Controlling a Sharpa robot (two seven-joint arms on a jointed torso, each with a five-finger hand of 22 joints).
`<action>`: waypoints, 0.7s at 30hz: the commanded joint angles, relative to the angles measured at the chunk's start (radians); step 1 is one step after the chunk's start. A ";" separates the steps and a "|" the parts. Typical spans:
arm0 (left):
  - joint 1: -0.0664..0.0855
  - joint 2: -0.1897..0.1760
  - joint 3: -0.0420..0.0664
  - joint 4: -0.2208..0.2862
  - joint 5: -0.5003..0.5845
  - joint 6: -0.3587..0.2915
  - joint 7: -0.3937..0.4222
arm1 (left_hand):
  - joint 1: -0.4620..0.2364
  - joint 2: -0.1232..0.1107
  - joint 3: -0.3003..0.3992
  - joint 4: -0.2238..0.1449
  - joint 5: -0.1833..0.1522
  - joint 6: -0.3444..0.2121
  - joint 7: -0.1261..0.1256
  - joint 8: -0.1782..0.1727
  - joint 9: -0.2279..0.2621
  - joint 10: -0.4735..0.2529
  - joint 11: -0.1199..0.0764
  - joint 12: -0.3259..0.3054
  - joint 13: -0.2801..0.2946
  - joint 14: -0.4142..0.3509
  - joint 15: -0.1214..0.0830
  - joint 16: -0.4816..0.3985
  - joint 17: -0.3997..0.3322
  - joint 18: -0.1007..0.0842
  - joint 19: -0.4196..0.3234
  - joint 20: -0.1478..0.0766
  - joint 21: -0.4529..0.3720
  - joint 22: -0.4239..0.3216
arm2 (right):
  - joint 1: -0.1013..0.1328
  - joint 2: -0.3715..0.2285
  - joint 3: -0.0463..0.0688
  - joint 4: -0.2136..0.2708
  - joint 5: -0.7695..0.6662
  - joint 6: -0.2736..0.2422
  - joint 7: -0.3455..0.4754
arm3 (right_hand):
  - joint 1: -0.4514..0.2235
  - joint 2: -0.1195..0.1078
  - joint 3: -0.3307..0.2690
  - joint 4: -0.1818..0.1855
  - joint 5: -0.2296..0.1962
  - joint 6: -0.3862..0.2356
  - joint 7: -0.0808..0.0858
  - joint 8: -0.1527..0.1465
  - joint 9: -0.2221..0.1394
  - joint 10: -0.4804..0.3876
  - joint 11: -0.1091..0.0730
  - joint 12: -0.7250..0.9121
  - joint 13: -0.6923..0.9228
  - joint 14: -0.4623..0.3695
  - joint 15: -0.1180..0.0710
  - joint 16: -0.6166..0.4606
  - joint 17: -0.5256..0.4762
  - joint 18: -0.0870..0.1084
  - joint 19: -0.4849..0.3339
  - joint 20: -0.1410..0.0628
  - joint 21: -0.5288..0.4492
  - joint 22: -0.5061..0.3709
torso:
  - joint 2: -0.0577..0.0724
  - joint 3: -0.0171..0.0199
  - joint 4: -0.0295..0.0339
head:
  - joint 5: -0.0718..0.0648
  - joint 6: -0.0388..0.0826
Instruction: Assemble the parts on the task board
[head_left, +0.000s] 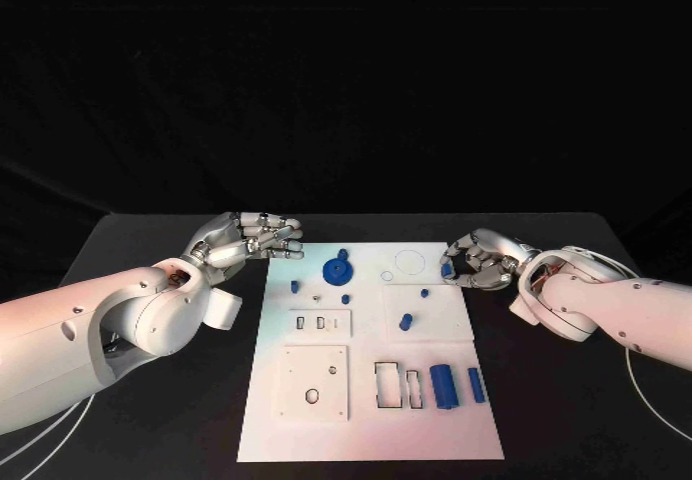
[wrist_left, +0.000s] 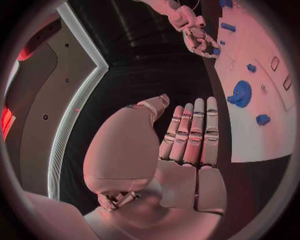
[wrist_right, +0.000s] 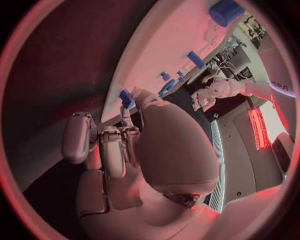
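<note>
In the head view, the flat white rectangular task board (head_left: 369, 400) lies in the middle of the black tabletop (head_left: 144, 240), and all but one of the small blue plastic parts sit on it untouched — a round blue gear-shaped part (head_left: 336, 268) near the far left, small blue pegs (head_left: 405, 321) around the centre, and two blue cylinders (head_left: 444, 385) lying on their sides near the right edge, beside the rectangular cut-outs. The silver left hand (head_left: 257, 236) hovers just off the board's far left corner, its fingers extended and holding nothing. The silver right hand (head_left: 477, 260) hangs at the board's far right edge with its fingers curled inward around a small blue part.

In the left wrist view, the left hand (wrist_left: 187, 145) shows a flat palm with straight fingers side by side, empty, with the blue gear-shaped part (wrist_left: 240, 94) on the board (wrist_left: 262, 140) just beyond the fingertips.

In the right wrist view, the right hand (wrist_right: 125, 150) has its fingers bent toward the palm, and a small blue piece (wrist_right: 127, 99) is held at their tips.

The step appears to be an early approach, with no part yet seated. The next move probably calls for the right hand to close more firmly on the small blue piece.
</note>
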 joint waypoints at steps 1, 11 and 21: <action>0.000 0.001 0.001 0.002 0.002 0.017 0.006 | -0.008 0.000 0.002 -0.004 -0.005 -0.008 0.016 -0.005 0.002 -0.007 0.001 -0.005 0.001 -0.006 0.002 -0.004 0.002 0.013 -0.005 -0.001 -0.007 -0.001 | -0.001 0.002 0.000 -0.001 -0.013 0.013 -0.004 | -0.003 0.012 0.011 -0.001 -0.002 0.012 -0.003 0.005 0.002 0.062 -0.004 0.005 0.208 0.097 -0.003 -0.001 0.239 -0.001 0.006 -0.006 0.007 0.002 | 0.001 0.0001 0.0001 | -0.002 -0.002; 0.000 0.000 0.001 0.002 0.002 0.017 0.006 | -0.008 0.000 0.002 -0.004 -0.005 -0.008 0.016 -0.005 0.002 -0.007 0.001 -0.005 0.001 -0.006 0.002 -0.004 0.002 0.013 -0.005 -0.001 -0.007 -0.001 | -0.001 0.003 0.000 -0.001 -0.017 0.012 -0.006 | 0.010 0.049 0.099 -0.026 0.000 0.057 -0.019 0.012 0.009 0.071 -0.019 0.016 0.218 0.099 -0.018 0.001 0.245 -0.003 0.012 -0.019 0.014 0.016 | 0.000 0.0002 -0.0003 | -0.002 -0.006; 0.000 -0.001 0.001 0.002 0.002 0.017 0.005 | -0.008 0.000 0.002 -0.004 -0.005 -0.008 0.016 -0.005 0.002 -0.007 0.001 -0.005 0.001 -0.006 0.002 -0.004 0.002 0.013 -0.005 -0.001 -0.007 -0.001 | -0.001 0.003 0.000 0.014 -0.026 -0.051 -0.008 | -0.002 0.047 0.134 -0.040 -0.002 0.075 -0.025 0.019 0.015 0.075 -0.024 0.021 0.222 0.100 -0.022 0.002 0.251 -0.006 0.018 -0.023 0.022 0.028 | 0.000 0.0009 0.0002 | -0.002 -0.008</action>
